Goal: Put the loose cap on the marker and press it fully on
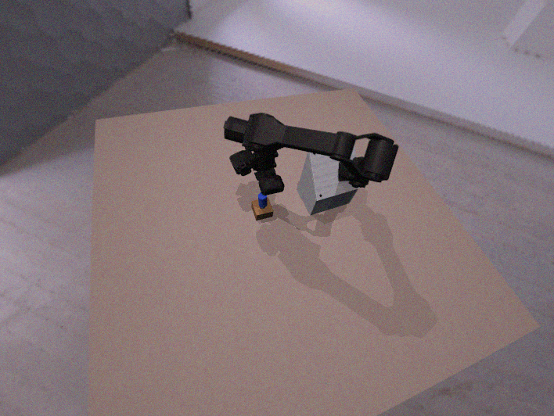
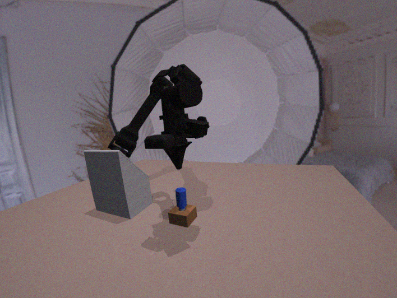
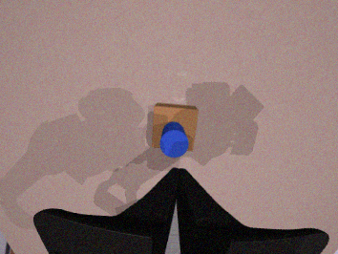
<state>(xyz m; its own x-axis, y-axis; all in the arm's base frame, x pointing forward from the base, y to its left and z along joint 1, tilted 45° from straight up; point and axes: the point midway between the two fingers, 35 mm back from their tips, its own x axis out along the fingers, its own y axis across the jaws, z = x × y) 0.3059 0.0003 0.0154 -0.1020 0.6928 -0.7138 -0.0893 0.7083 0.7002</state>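
Tan tabletop (image 1: 178, 290) (image 2: 256, 250) (image 3: 267, 43); wooden block (image 1: 264, 214) (image 2: 179, 219) (image 3: 186, 116) holds blue-capped marker (image 1: 262, 201) (image 2: 181, 198) (image 3: 174, 143); tool (image 2: 179, 167) (image 3: 178, 174) closed, gripping nothing

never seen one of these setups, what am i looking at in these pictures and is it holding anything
The black machine is a robot arm with one gripper, a pair of fingers that pinch things. The top picture looks down from above, the exterior one looks across the table, and the wrist one looks past the fingers from a camera on the arm.

On the table stands a small brown holder block, with a blue cap upright over it, seemingly on the marker. Beside it is a bigger grey block with a sloping face.

The gripper is shut and holds nothing; its tips hang above the cap without touching it.
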